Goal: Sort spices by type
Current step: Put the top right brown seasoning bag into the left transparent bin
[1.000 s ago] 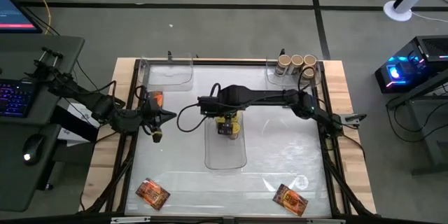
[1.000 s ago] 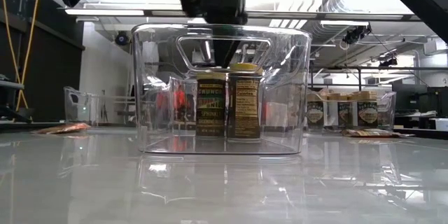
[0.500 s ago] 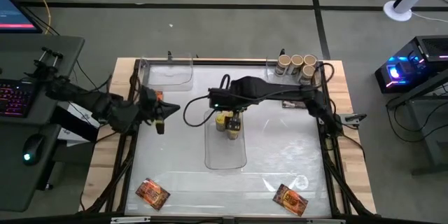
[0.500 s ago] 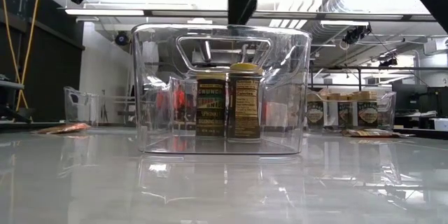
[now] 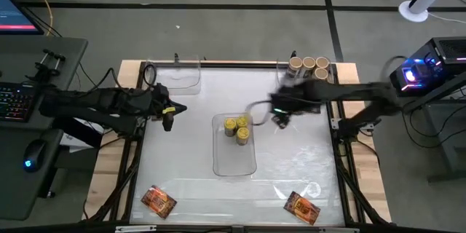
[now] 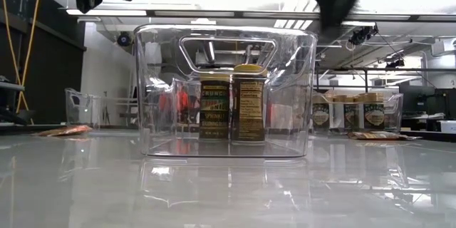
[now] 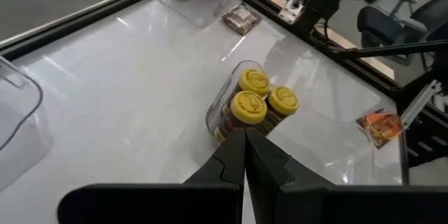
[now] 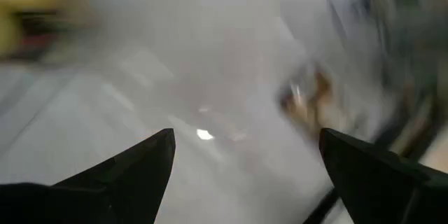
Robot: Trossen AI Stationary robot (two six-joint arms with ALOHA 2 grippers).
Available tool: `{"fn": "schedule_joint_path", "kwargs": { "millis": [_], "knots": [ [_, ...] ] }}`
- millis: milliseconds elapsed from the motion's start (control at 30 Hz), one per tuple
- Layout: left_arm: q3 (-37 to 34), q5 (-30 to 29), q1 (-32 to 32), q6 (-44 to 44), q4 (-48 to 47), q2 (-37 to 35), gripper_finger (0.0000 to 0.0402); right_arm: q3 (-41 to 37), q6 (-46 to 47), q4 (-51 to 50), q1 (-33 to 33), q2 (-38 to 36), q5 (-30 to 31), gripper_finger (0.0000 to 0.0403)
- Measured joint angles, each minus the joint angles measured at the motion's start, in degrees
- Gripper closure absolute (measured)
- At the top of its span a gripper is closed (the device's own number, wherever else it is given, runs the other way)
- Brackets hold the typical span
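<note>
Three yellow-lidded jars [image 5: 237, 127] stand upright in the clear centre tray [image 5: 234, 162]; the left wrist view shows their lids [image 7: 255, 98]. Beige-lidded jars [image 5: 309, 65] stand in the far-right tray. Orange-red packets lie flat near the near edge, one at the left [image 5: 158, 200] and one at the right [image 5: 301, 206]. My right gripper [image 5: 280, 119] hangs open and empty [image 8: 245, 134] just right of the centre tray, above the table. My left gripper [image 5: 169, 116] is shut and empty [image 7: 245, 140], raised left of the centre tray.
A clear tray [image 5: 175, 76] sits at the far-left corner. Another packet [image 7: 241, 19] lies on the table by the far-right tray. The table has a glossy white top inside a raised dark frame [image 5: 342, 153]. Open surface lies between the centre tray and the near packets.
My right gripper has risen out of the centre tray and swung fast toward the table's right edge, leaving the yellow-lidded jars standing there. My left gripper has drawn back toward the far edge and risen a little, staying left of the tray.
</note>
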Motion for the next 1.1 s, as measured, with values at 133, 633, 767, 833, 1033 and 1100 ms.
{"fn": "schedule_joint_path", "kwargs": {
  "millis": [133, 633, 767, 833, 1033, 1100],
  "knots": [
    [0.0, -0.2, 0.0, 0.0, 0.3, 0.4, 0.0401, -18.3, 26.6, 4.4, -1.7, -12.5, 0.3, 0.0052],
    [0.0, -10.1, 3.8, -4.9, 12.3, 9.9, 0.0402, -45.7, 21.4, 37.1, -25.9, -12.6, 4.0, 0.0053],
    [0.0, -9.8, 4.4, -4.9, 13.0, 12.4, 0.0402, -45.9, 16.7, 40.4, -29.3, -10.2, 3.9, 0.0053],
    [0.0, -9.7, 4.6, -4.4, 12.6, 13.1, 0.0402, -45.9, 15.5, 41.3, -30.4, -8.8, 2.7, 0.0053],
    [0.0, -7.6, 4.9, 0.4, 12.4, 13.5, 0.0401, -45.9, 17.3, 41.6, -30.8, -4.2, 2.4, 0.0053],
    [0.0, -7.6, 4.9, 2.5, 12.4, 13.5, 0.0401, -45.7, 17.3, 42.1, -30.8, -2.2, 2.1, 0.0053]
  ]
}}
